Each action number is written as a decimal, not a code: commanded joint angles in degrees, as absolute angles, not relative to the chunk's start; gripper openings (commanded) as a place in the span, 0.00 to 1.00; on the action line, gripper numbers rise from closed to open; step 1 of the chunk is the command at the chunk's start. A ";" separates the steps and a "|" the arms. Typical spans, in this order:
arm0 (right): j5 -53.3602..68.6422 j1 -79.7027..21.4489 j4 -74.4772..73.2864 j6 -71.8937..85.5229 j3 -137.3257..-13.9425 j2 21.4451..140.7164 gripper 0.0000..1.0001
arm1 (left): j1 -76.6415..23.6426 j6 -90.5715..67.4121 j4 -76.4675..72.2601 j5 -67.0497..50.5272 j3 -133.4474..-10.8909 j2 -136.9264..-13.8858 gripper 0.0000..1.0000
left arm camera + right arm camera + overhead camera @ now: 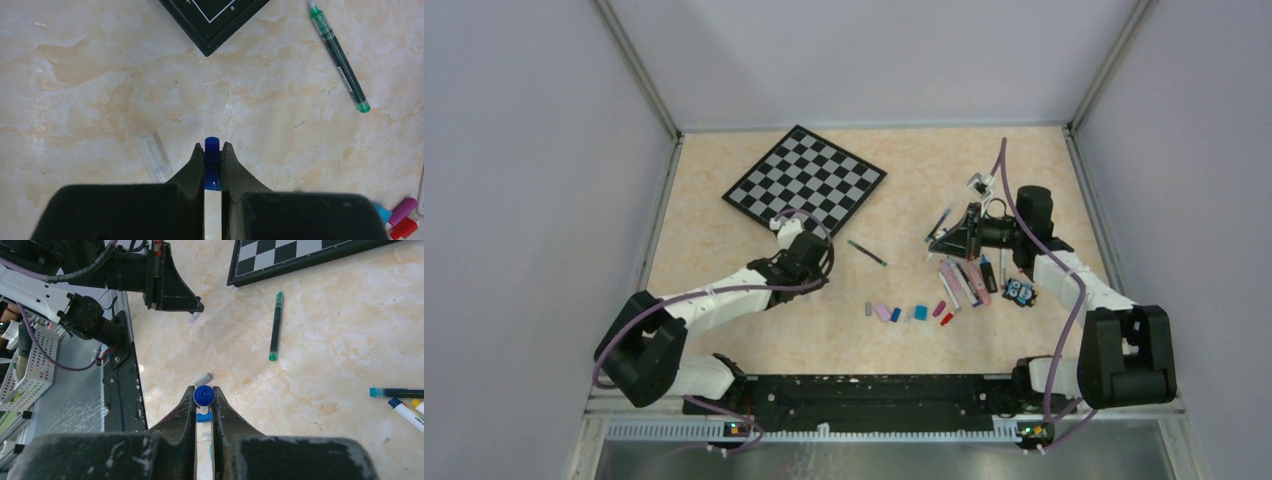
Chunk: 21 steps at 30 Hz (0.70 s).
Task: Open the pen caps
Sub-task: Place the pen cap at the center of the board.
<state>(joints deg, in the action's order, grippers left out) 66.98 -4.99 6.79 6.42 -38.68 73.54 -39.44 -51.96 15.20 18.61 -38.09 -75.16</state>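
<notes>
My left gripper [213, 146] is shut on a small blue pen cap [212, 150], whose tip pokes out past the fingertips above the table. In the top view this gripper [802, 252] hovers just below the board's near corner. My right gripper [204, 390] is shut on a blue pen [204, 396], seen end-on, and it is held off the table at the right [939, 226]. Several loose pen caps [904, 313] in grey, pink, blue, teal and red lie in a row at the front centre. A clear cap [155, 156] rests left of my left fingers.
A checkered board [806, 178] lies at the back left. A green pen [866, 252] rests between the arms. Several pens and pink highlighters [969, 280] lie under the right arm, beside a black-and-blue owl figure [1021, 292]. A grey cap [202, 379] lies at the left end of the row of caps.
</notes>
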 commanded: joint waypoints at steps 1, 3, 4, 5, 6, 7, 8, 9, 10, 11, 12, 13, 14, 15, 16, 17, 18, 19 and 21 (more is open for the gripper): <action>67.20 -4.95 7.74 4.95 -40.31 73.48 0.00 | -39.20 -55.40 18.49 20.88 -41.98 -78.44 0.01; 67.15 -4.93 7.52 4.85 -40.34 73.55 0.00 | -39.20 -56.32 19.03 21.51 -41.88 -79.14 0.02; 67.27 -4.96 7.53 4.79 -40.41 73.55 0.00 | -39.20 -56.60 19.14 21.68 -41.76 -79.36 0.02; 67.24 -5.00 7.40 4.75 -40.43 73.62 0.00 | -39.21 -56.84 19.20 21.94 -41.58 -79.58 0.02; 67.28 -4.93 7.41 4.77 -40.45 73.63 0.00 | -39.21 -57.08 19.35 22.09 -41.56 -79.81 0.03; 67.32 -5.00 7.42 4.79 -40.45 73.57 0.00 | -39.27 -57.27 19.68 22.21 -41.57 -80.06 0.04; 67.32 -4.99 7.39 4.76 -40.43 73.56 0.00 | -39.22 -57.38 19.81 22.30 -41.43 -80.12 0.06; 67.37 -4.97 7.38 4.75 -40.43 73.56 0.00 | -39.20 -57.47 19.92 22.45 -41.38 -80.31 0.08; 67.33 -4.95 7.38 4.75 -40.43 73.56 0.00 | -39.20 -57.56 19.95 22.59 -41.28 -80.50 0.08; 67.35 -4.94 7.38 4.68 -40.43 73.56 0.00 | -39.27 -57.57 19.95 22.71 -41.22 -80.66 0.09; 67.39 -4.93 7.38 4.66 -40.43 73.52 0.00 | -39.21 -57.57 19.95 22.76 -41.10 -80.80 0.09; 67.40 -4.98 7.31 4.66 -40.43 73.56 0.00 | -39.22 -57.49 20.00 22.72 -41.06 -80.87 0.09; 67.38 -4.93 7.30 4.67 -40.43 73.56 0.00 | -39.20 -57.48 19.96 22.82 -40.99 -80.88 0.09; 67.35 -4.97 7.30 4.71 -40.43 73.55 0.00 | -39.20 -57.48 20.02 22.93 -40.98 -80.96 0.09; 67.35 -4.94 7.31 4.71 -40.43 73.59 0.00 | -39.20 -57.60 20.22 23.07 -40.91 -81.03 0.09; 67.38 -4.97 7.30 4.69 -40.43 73.58 0.00 | -39.16 -57.65 20.48 23.31 -40.97 -81.03 0.10; 67.25 -4.92 7.30 4.69 -40.44 73.56 0.00 | -39.19 -57.84 20.74 23.53 -41.02 -81.04 0.11; 67.29 -4.92 7.29 4.73 -40.43 73.54 0.00 | -39.14 -57.91 21.01 23.75 -40.90 -80.95 0.11; 67.33 -4.92 7.32 4.66 -40.45 73.69 0.00 | -39.15 -57.99 21.53 23.97 -40.91 -80.99 0.12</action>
